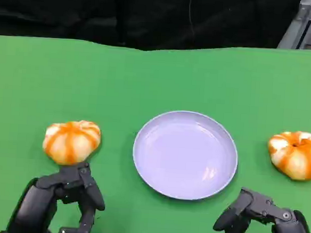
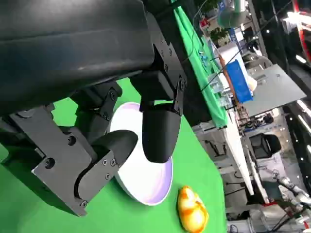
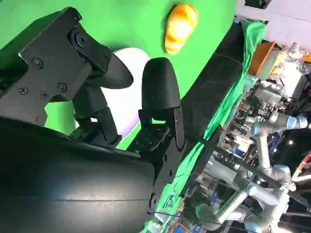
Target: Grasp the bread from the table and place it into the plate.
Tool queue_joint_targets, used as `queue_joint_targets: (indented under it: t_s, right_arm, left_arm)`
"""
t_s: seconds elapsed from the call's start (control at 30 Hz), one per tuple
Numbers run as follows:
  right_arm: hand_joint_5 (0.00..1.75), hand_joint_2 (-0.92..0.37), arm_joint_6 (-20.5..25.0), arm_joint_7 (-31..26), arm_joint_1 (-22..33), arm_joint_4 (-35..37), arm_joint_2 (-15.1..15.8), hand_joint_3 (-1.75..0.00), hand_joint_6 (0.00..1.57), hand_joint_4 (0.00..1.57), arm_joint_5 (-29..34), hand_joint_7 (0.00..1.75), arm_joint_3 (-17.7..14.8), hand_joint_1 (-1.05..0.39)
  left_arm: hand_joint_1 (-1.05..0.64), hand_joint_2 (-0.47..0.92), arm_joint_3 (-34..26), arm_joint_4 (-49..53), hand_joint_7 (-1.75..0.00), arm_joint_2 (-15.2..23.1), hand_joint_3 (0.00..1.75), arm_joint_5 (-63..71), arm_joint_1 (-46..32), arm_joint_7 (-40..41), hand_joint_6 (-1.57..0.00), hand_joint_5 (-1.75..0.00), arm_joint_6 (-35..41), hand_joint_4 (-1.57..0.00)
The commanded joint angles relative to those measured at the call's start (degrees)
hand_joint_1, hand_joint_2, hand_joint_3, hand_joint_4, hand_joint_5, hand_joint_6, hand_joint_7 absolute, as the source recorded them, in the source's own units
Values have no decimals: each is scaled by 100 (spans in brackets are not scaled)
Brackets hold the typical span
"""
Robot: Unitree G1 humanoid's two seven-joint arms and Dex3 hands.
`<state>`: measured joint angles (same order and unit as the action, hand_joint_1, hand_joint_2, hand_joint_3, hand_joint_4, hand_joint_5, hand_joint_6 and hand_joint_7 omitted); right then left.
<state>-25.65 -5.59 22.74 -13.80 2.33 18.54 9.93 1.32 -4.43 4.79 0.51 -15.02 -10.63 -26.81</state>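
On the green cloth-covered table (image 1: 158,79) sit two round orange-and-white striped bread rolls, one on each side of a shallow, pale lilac round plate (image 1: 185,154). The left bread roll (image 1: 71,141) lies near the plate's left rim, just beyond the left hand (image 1: 67,195). The right bread roll (image 1: 297,154) lies well apart from the plate's right rim, beyond and to the outside of the right hand (image 1: 255,214). Neither roll is in the plate yet, so the task looks to be at its very start: the reach toward a roll.

Both black hands hover low near the table's front edge, fingers closed and empty; neither touches anything. The left wrist view shows that hand's fingers (image 2: 158,128) closed with the plate behind them.

The left roll seems the easier pick, since the left hand is already almost in line with it. To grasp well, that hand should go forward with fingers opened wide, come down over the dome of the roll, and close gently around its sides. The roll looks soft and rounded, so a hard squeeze could dent it or make it slip out. Lift it clear before swinging it across the rim
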Motion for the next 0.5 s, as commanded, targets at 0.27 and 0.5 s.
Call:
queue_joint_targets:
  t_s: [0.27,0.5]
  right_arm:
    - [158,-30,30,-9,72,-77,0,-135,85,83,-41,129,14,-3]
    - [160,-32,94,31,73,-147,10,-132,84,83,-62,129,11,-5]
  left_arm:
    - [-3,24,-7,-64,-158,110,156,-7,-37,-13,-85,-175,-11,-89]
    - [-5,28,6,-161,-157,83,152,-16,-49,11,-84,-174,108,-86]
